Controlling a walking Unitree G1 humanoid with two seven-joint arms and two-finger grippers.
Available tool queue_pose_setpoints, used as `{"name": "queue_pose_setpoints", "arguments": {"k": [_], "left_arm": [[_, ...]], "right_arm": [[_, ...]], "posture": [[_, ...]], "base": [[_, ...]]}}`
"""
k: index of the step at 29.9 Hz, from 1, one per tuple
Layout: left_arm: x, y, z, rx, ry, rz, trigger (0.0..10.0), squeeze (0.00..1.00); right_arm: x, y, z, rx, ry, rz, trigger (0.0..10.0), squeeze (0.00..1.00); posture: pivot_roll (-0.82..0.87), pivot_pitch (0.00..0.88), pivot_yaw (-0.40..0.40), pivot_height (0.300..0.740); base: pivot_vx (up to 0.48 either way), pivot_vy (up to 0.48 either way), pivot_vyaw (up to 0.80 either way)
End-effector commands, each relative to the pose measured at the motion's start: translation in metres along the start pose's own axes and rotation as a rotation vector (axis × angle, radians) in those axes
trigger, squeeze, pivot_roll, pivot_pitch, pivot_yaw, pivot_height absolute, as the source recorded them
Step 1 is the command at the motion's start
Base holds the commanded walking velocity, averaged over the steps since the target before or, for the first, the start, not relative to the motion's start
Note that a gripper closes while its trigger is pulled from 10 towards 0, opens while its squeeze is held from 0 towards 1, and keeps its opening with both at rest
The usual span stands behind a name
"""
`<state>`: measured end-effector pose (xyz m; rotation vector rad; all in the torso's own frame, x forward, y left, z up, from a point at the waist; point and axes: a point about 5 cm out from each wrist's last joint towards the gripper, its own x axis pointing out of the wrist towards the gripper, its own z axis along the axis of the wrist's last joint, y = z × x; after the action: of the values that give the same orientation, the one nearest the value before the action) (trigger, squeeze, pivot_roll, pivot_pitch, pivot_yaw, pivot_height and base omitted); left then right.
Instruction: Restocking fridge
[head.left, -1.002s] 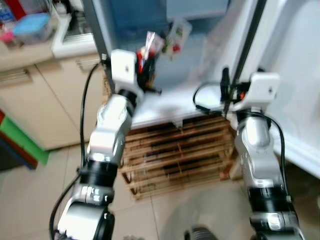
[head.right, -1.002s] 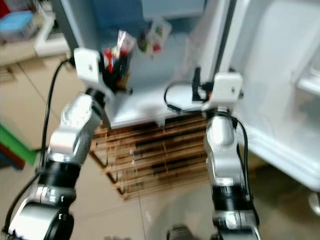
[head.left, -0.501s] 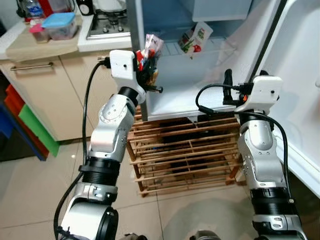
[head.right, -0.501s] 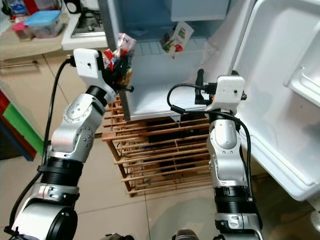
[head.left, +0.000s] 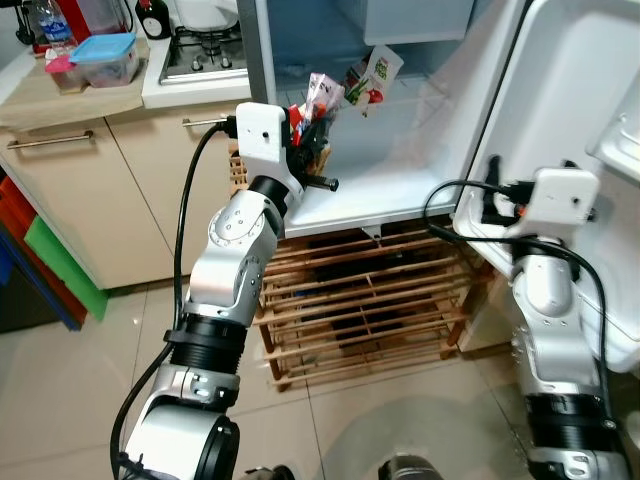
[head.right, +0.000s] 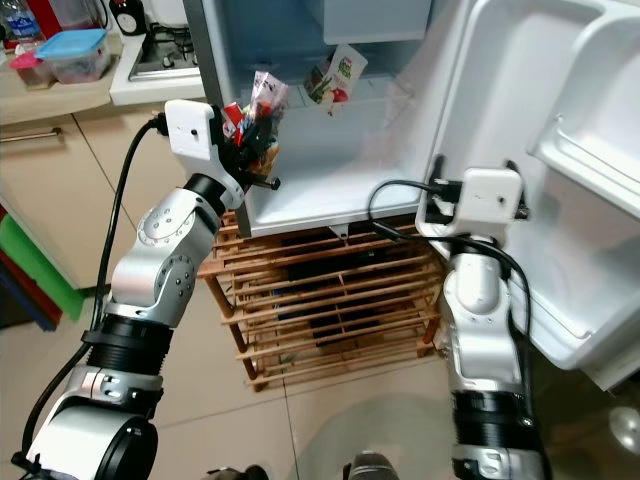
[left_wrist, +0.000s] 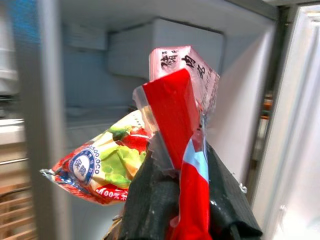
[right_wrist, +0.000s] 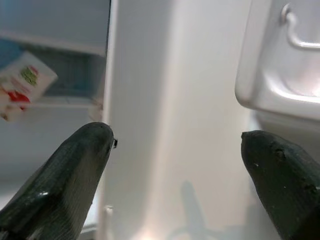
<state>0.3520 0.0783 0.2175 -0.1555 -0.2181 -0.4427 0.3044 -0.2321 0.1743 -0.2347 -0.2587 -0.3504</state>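
Observation:
My left gripper (head.left: 312, 152) is shut on a red and white snack packet (left_wrist: 182, 130), held up at the left front edge of the open fridge (head.left: 390, 185). A second packet with a green and red print (left_wrist: 102, 167) is pressed against its fingers. Another green and red packet (head.left: 372, 78) leans on the wire shelf at the back of the fridge. My right gripper (right_wrist: 175, 150) is open, its fingertips (right_wrist: 82, 150) spread in front of the white inner face of the fridge door (head.right: 520, 150).
A slatted wooden rack (head.left: 370, 310) stands under the fridge. A kitchen counter (head.left: 70, 100) with a blue-lidded box (head.left: 105, 55) and a gas hob (head.left: 205, 55) lies to the left. Coloured bins (head.left: 60, 270) sit low on the left. Tiled floor spreads in front.
The camera has shifted and steadied. My right gripper has moved right, from in front of the fridge opening to the door's inner face. My left gripper still holds the packet and sits closer to the fridge.

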Motion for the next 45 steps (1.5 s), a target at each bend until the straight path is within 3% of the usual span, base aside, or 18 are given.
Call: {"name": "queue_pose_setpoints", "arguments": {"k": [1,6,10,12,18,21,24,27,35,43,44,45], "left_arm": [[0.002,0.002,0.008,0.02,-0.017,-0.005,10.0,0.0],[0.003,0.004,0.008,0.021,-0.017,-0.005,10.0,0.0],[0.004,0.003,0.008,0.023,-0.015,-0.008,10.0,0.0],[0.004,0.002,0.009,0.022,-0.02,-0.011,10.0,0.0],[0.005,0.0,0.009,0.025,-0.023,-0.023,10.0,0.0],[0.005,0.0,0.009,0.028,-0.021,-0.026,10.0,0.0],[0.005,0.0,0.008,0.028,-0.014,-0.025,10.0,0.0],[0.004,0.0,0.007,0.025,-0.012,-0.023,10.0,0.0],[0.003,0.0,0.006,0.01,-0.01,-0.017,10.0,0.0],[0.004,-0.001,0.006,0.011,-0.01,-0.02,10.0,0.0],[0.004,0.0,0.005,0.013,-0.005,-0.019,10.0,0.0],[0.004,0.0,0.005,0.013,-0.005,-0.019,10.0,0.0]], "right_arm": [[0.002,-0.013,-0.006,-0.027,0.038,-0.065,10.0,0.0],[0.006,-0.034,-0.005,-0.056,0.041,-0.148,10.0,0.0],[0.007,-0.012,0.015,0.0,-0.049,-0.047,10.0,0.0],[0.0,0.017,0.023,0.062,-0.081,0.064,10.0,0.0],[-0.009,0.037,0.021,0.109,-0.06,0.124,10.0,0.0],[-0.009,0.036,0.019,0.093,-0.05,0.126,10.0,0.0],[-0.007,0.025,0.012,0.042,-0.022,0.083,10.0,0.0],[-0.003,-0.004,-0.002,-0.038,0.044,-0.017,10.0,0.0],[0.007,-0.034,-0.001,-0.035,0.072,-0.142,10.0,0.0],[0.007,-0.013,0.016,0.011,-0.014,-0.044,10.0,0.0],[0.003,0.001,0.024,0.036,-0.057,0.021,10.0,0.0],[0.003,0.001,0.024,0.036,-0.057,0.021,10.0,0.0]], "posture": [[-0.29,0.024,0.1,0.74],[-0.3,0.027,0.108,0.74],[-0.3,0.026,0.11,0.74],[-0.3,0.025,0.11,0.74],[-0.3,0.025,0.11,0.74],[-0.3,0.025,0.11,0.74],[-0.3,0.025,0.11,0.74],[-0.3,0.03,0.101,0.74],[-0.31,0.035,0.102,0.74],[-0.31,0.035,0.104,0.74],[-0.31,0.039,0.104,0.74],[-0.31,0.039,0.104,0.74]], "base": [[0.0,0.0,0.0],[0.0,0.0,0.0],[0.0,0.0,0.0],[0.0,0.0,0.0],[0.0,0.0,0.0],[0.0,0.0,0.0],[0.0,0.0,0.0],[0.0,0.0,0.0],[0.0,0.0,0.0],[0.0,0.0,0.0],[0.0,0.0,0.0],[0.0,0.0,0.0]]}}
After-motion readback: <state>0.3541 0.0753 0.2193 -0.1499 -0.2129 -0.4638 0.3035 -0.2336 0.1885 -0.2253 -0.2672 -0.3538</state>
